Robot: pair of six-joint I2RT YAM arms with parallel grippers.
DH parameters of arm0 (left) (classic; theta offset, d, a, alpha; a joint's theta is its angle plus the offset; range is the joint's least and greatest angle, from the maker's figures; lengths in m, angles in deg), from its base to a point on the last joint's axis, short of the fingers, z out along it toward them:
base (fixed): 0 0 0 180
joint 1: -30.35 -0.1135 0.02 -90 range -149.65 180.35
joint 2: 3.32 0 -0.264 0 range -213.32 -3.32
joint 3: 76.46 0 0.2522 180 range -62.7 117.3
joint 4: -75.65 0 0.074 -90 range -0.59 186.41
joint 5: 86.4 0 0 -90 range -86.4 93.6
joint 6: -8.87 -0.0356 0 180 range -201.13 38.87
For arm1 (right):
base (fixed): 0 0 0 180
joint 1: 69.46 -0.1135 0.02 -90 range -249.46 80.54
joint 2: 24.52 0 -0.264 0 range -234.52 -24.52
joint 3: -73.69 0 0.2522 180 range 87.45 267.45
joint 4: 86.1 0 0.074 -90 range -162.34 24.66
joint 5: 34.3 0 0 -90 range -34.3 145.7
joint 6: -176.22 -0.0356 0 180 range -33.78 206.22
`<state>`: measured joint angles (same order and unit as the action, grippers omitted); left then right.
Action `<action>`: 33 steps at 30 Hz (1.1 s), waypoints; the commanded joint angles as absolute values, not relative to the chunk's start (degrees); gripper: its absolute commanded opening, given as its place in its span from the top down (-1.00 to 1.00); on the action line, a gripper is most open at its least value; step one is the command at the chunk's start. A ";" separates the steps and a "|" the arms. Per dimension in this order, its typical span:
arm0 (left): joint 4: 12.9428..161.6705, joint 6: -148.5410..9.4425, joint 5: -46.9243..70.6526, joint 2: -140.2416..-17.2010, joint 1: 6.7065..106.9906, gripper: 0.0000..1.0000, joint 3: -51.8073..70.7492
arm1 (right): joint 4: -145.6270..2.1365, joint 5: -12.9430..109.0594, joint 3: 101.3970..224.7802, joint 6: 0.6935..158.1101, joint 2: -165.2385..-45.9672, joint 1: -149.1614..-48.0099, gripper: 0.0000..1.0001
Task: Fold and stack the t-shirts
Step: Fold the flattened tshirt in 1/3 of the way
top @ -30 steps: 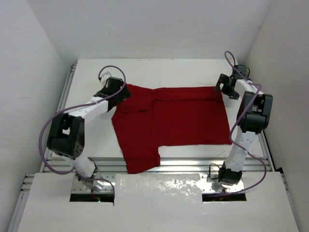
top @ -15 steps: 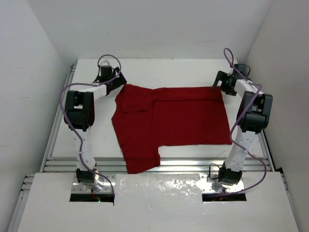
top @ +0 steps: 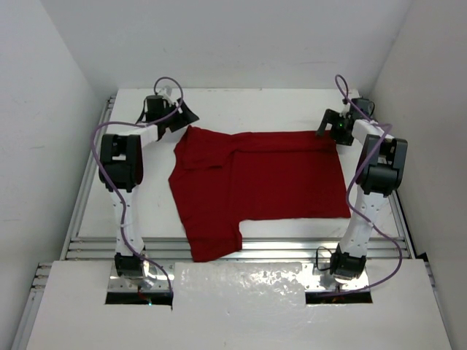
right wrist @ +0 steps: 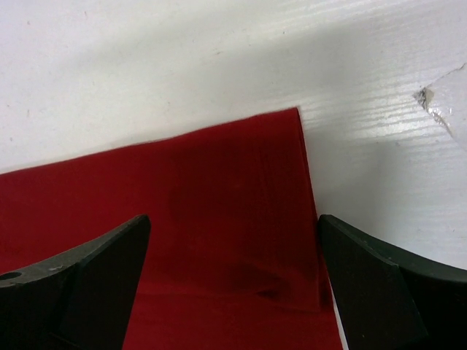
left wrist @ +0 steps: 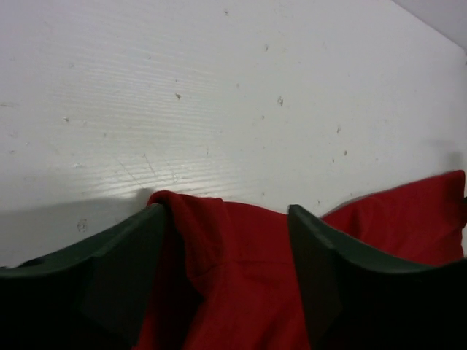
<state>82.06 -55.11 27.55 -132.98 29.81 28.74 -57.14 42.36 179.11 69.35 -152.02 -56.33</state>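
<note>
T-shirt lies flat, long axis stretching from left gripper to right gripper, a corner under each: left jaws part-open, right jaws wide, neither gripping cloth.

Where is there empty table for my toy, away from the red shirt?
Bare table lies behind the t-shirt, between the left claw and right claw, and left of it beside the left arm. The shirt's two far corners are crowded: a claw sits at each.

T-shirt lies mid-surface. Left pincer sits at its far-left corner, right pincer at its far-right corner.
</note>
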 commanded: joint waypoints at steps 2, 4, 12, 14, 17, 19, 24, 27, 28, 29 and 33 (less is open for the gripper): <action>85.09 -55.99 26.75 -134.62 29.03 -0.21 31.08 | -57.22 41.72 181.32 69.87 -150.82 -55.92 -0.94; 86.07 -56.52 23.92 -133.49 29.20 -0.21 29.24 | -57.40 41.90 180.80 69.87 -150.04 -55.92 -0.94; 85.55 -55.82 22.06 -133.57 29.82 0.73 27.31 | -58.80 42.78 180.00 67.24 -150.12 -55.92 -0.94; 83.79 -55.20 21.54 -132.08 29.82 1.00 24.77 | -61.77 44.61 179.22 65.83 -149.77 -55.92 -0.94; 83.61 -53.10 14.61 -129.71 29.82 1.00 21.69 | -67.74 45.50 175.79 63.81 -148.28 -55.92 -0.94; 84.75 -50.73 6.82 -127.52 29.82 1.00 19.32 | -69.78 46.55 174.47 62.76 -147.57 -56.01 -0.94; 85.97 -51.24 4.74 -127.15 29.82 1.00 20.09 | -64.28 47.36 183.46 63.44 -152.98 -55.92 -0.87; 86.86 -51.77 6.50 -128.29 29.82 1.00 22.20 | -60.13 44.37 188.78 64.86 -157.66 -56.01 -0.53; 86.77 -51.86 6.50 -128.30 29.82 1.00 22.29 | -60.04 43.67 188.71 64.86 -157.94 -55.92 -0.45; 86.34 -51.86 7.20 -128.38 29.82 1.00 22.29 | -60.56 43.31 187.75 64.86 -157.94 -55.92 -0.40; 86.24 -52.56 9.75 -129.00 29.82 1.00 23.26 | -59.78 40.32 191.33 65.91 -160.65 -56.10 -0.19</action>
<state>86.75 -51.41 8.97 -129.20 30.03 20.76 -60.77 43.56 187.40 64.61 -158.78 -56.12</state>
